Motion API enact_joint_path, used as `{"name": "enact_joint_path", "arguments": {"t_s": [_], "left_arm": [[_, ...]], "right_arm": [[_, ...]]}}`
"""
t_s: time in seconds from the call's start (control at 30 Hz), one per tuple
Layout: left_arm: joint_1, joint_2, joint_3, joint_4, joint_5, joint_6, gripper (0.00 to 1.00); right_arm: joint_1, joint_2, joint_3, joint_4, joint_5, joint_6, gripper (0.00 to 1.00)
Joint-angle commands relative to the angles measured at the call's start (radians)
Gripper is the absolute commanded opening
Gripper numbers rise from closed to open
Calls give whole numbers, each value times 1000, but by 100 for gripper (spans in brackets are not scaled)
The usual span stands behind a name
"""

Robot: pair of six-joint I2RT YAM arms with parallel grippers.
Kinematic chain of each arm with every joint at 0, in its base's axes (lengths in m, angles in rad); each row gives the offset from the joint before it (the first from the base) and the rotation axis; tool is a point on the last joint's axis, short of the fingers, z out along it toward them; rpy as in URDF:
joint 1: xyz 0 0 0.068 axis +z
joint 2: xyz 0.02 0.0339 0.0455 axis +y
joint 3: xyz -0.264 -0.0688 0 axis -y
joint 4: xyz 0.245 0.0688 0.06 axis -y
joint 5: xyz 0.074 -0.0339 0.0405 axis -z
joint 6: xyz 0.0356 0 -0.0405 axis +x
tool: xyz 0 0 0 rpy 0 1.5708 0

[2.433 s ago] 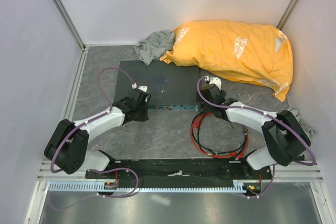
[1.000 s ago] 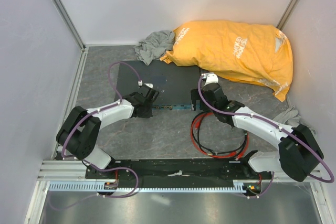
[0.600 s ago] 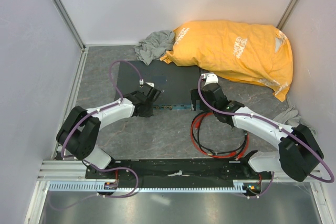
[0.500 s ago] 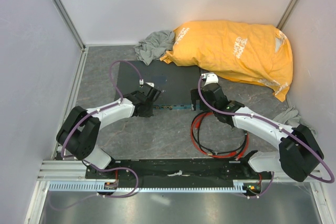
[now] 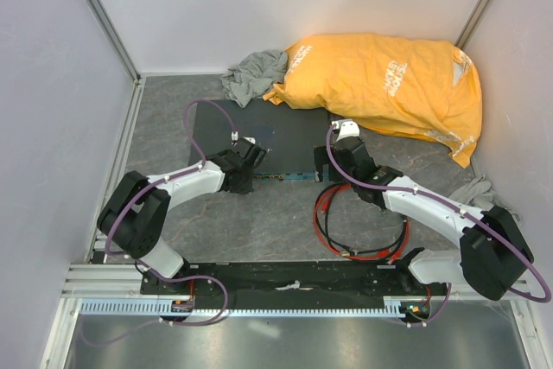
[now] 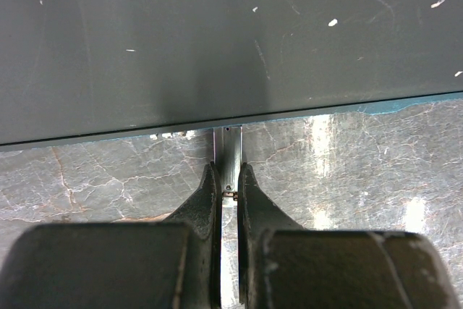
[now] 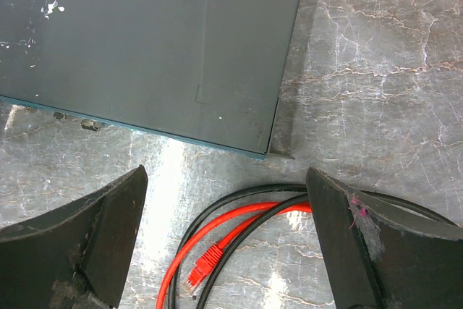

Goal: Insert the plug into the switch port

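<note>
- At the left gripper (image 6: 226, 171): clenched fully, holding nothing, a small pale piece (image 6: 230, 151) showing beyond its tips.
- Just ahead of those tips: that piece reaching to the front edge of the dark grey box (image 6: 217, 34), touching it or nearly so. Cannot tell whether a connector or a bit of the box itself.
- Further ahead: only the scuffed flat top of the box, with no sockets visible from this wrist.
- At the right gripper (image 7: 224, 175): spread wide, grasping nothing, hovering over the table (image 7: 376, 70).
- Between its two fingers, a little nearer than their tips: the red plug (image 7: 205, 260), lying loose on the table at the end of the red cable (image 7: 239, 216), touched by neither finger.
- Ahead of that hand: the right corner of the box and its blue-green front edge (image 7: 181, 139).
- Further left along that edge: small bits of the sockets (image 7: 88, 125) just showing, with bare table between edge and plug.
- Judged progress: early. Red plug not picked up, not lined up, not in any socket.
- Left to do, by the look of it: close on the plug, lift it with the cable trailing, turn its nose toward the front edge, choose a socket, push home.
- Left hand possibly bracing the box meanwhile, though not certain from these views.
</note>
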Motion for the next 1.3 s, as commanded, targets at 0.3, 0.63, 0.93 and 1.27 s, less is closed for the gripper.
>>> {"name": "enact_joint_path", "arguments": {"t_s": [0.3, 0.63, 0.93, 1.27], "left_arm": [[-8, -19, 72, 33, -11, -18, 2], [-11, -30, 80, 31, -14, -19, 2], [-17, -34, 86, 33, -27, -22, 1], [-43, -39, 109, 21, -44, -21, 2]], "right_arm": [[4, -22, 11, 35, 14, -1, 98], [6, -23, 10, 35, 10, -1, 98], [4, -23, 7, 41, 4, -1, 98], [3, -19, 7, 39, 0, -1, 98]]}}
